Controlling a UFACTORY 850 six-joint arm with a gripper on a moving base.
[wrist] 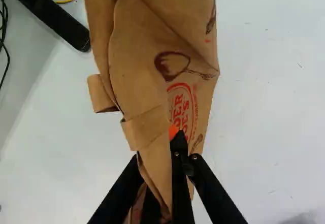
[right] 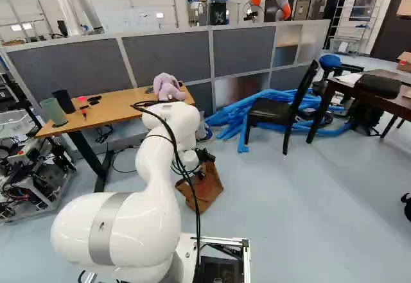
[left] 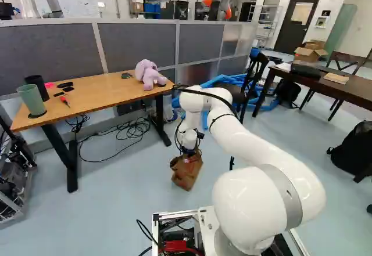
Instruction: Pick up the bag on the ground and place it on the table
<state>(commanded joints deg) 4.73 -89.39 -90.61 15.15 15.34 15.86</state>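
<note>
You see the bag (right: 204,196): creased brown paper, tilted, dark-and-red printed | right base view, below centre | your end effector (right: 200,172) pinches its folded paper

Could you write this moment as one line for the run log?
hand: shut on paper bag | bag: tilted, floor contact unclear | wooden table: purple plush toy on it | placing on table: not done
</note>
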